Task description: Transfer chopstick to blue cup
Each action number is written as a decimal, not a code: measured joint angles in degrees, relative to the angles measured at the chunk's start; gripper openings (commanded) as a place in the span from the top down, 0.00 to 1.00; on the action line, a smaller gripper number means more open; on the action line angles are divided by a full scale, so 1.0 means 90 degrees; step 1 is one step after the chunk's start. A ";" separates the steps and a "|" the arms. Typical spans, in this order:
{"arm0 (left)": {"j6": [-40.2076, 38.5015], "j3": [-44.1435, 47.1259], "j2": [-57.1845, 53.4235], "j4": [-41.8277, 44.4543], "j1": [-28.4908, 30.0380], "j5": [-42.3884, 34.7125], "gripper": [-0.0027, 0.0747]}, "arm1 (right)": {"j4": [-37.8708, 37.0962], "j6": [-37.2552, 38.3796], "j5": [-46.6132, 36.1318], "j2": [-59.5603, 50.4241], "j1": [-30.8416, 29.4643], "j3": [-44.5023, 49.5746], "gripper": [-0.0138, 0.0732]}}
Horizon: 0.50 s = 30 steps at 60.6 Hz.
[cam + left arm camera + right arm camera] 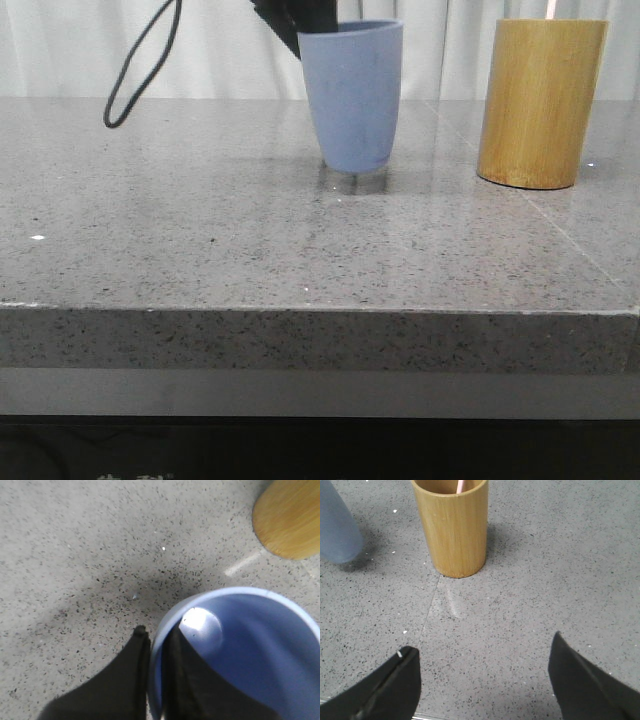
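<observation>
— What did you record for the grippers?

— The left gripper (155,652) was pinched on the rim of the blue cup (260,645), one black finger outside the wall and the other inside it. The cup was held upright just above the grey speckled table (200,230). From the front I saw the gripper's dark body behind the cup's top edge, with a black cable (140,70) looped beside it.

— And the right one?

— The right gripper (482,680) was spread wide over bare table, fingers well apart, nothing between them.

— Where was the chopstick?

— The chopstick (461,486) stood inside the bamboo cylinder (452,530), only its pink upper part showing above the rim. The cylinder stood ahead of the right gripper, apart from it. The blue cup was near the cylinder, not touching it.
</observation>
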 measured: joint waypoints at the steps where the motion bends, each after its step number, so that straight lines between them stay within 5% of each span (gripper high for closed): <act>1: 0.0000 0.0000 0.0037 0.0000 0.0000 0.0000 0.99 | 0.0000 0.0000 0.0000 0.0000 0.0000 0.0000 0.21; 9: 0.0000 0.0000 0.0124 0.0014 0.0000 -0.0011 0.95 | 0.0000 0.0000 0.0000 0.0000 0.0000 0.0000 0.21; 21: 0.0000 -0.0010 0.0124 0.0027 0.0000 -0.0011 0.64 | 0.0000 0.0000 0.0000 0.0000 0.0000 0.0000 0.21; 30: 0.0000 -0.0014 0.0124 0.0027 0.0000 -0.0024 0.61 | 0.0000 0.0000 0.0000 0.0000 0.0000 0.0000 0.21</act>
